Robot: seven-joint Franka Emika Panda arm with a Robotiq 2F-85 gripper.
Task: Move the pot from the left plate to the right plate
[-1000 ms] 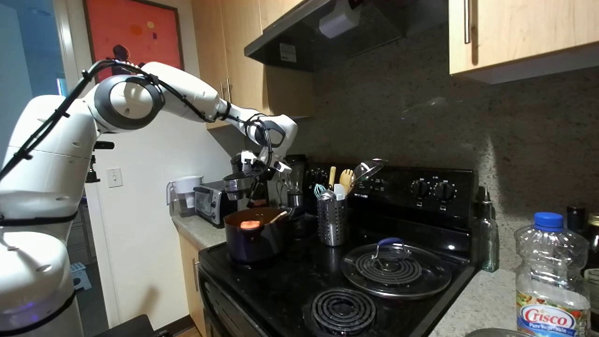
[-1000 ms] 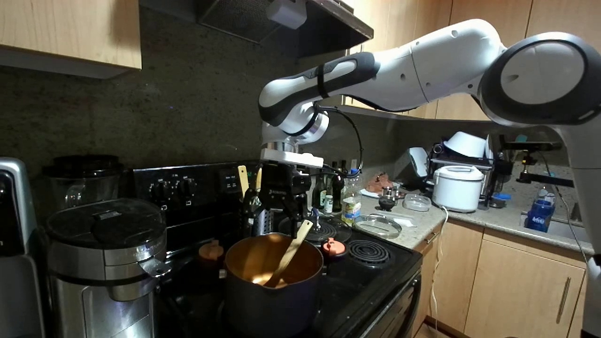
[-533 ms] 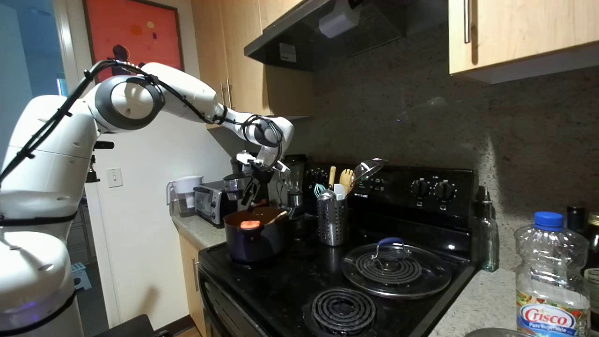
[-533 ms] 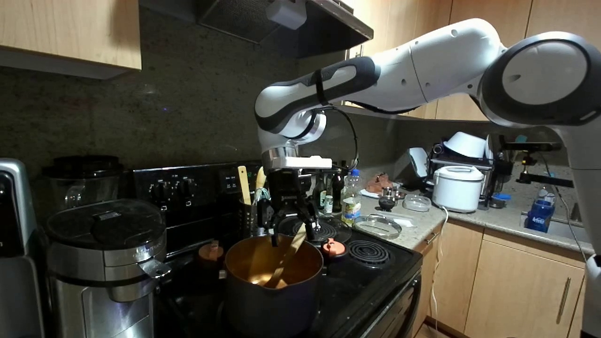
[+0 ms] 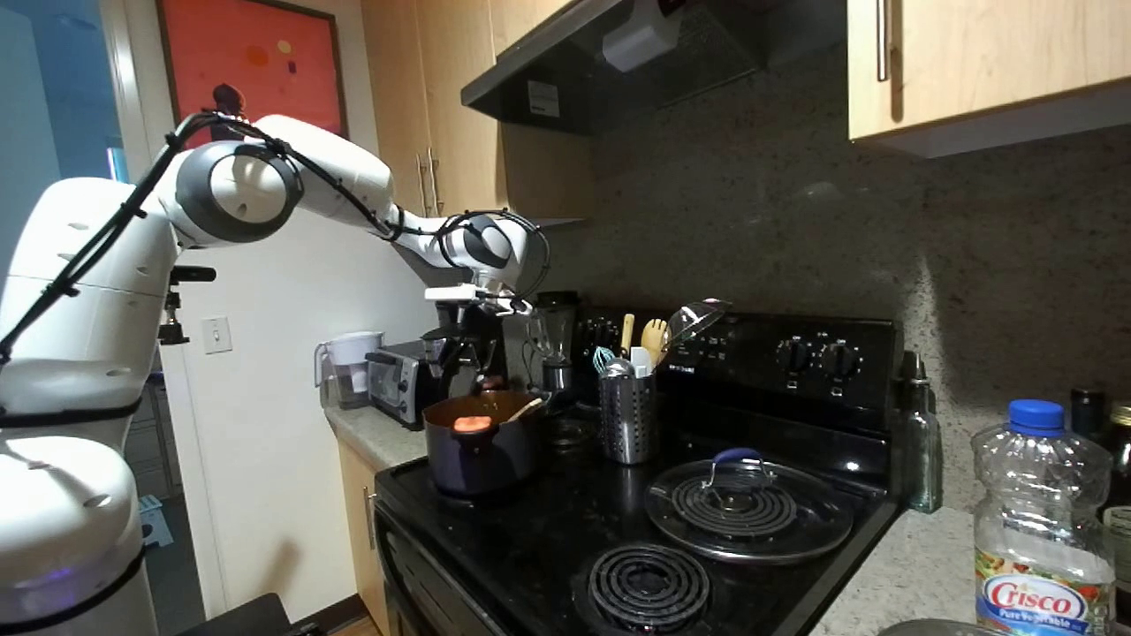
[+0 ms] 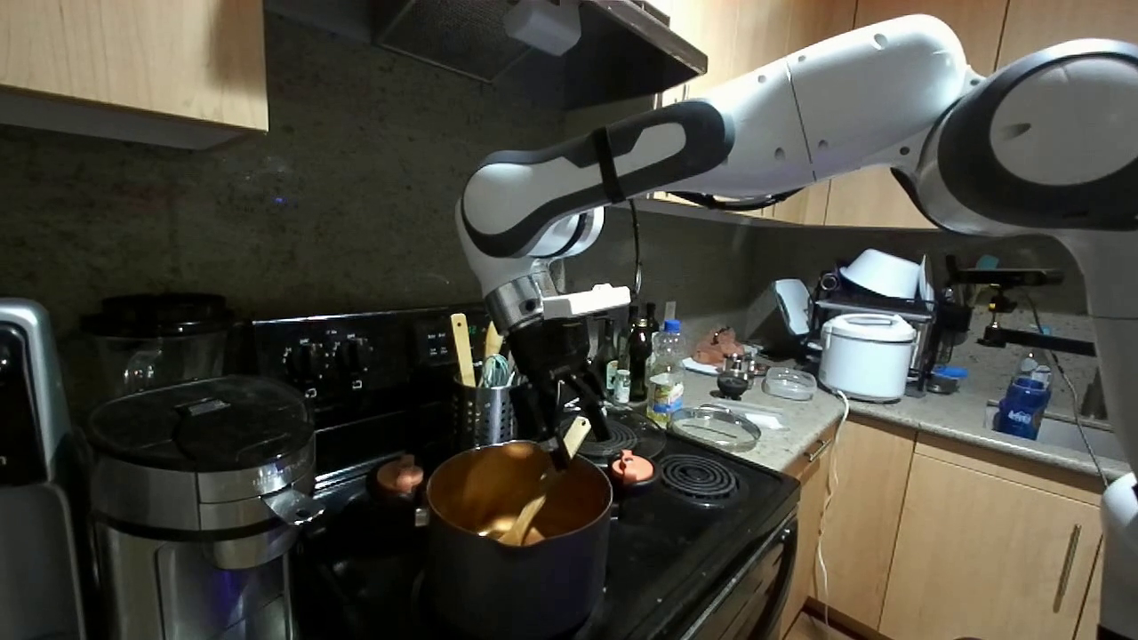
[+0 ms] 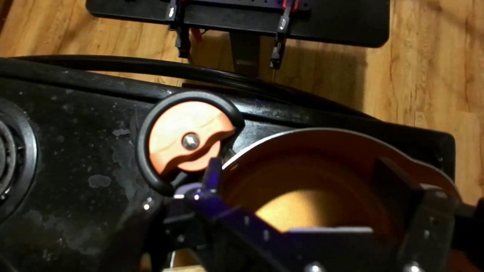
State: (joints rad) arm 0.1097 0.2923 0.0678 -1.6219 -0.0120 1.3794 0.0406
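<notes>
Your pot [image 6: 524, 587] is dark purple-grey outside and copper-orange inside. In the wrist view, its salmon-orange handle [image 7: 181, 124], at the pot's ten o'clock, is edged in black; your gripper [image 7: 298, 170] is black with a violet-blue sheen on the finger [image 7: 214, 175] towards seven o'clock; the stove [image 7: 68, 151] is glossy black, blotched grey; the floor [image 7: 435, 75] at two o'clock is honey-brown, wood-grained. Your arm [image 6: 853, 98] is white, trimmed dark grey, and the wooden utensil [image 6: 533, 508] in your pot pale tan. In an exterior view you have a red picture [image 5: 309, 53], spotted orange and yellow, just past ten o'clock, a mottled grey-brown backsplash [image 5: 760, 203] at two, and a dotted silver utensil holder [image 5: 628, 420] at five.
</notes>
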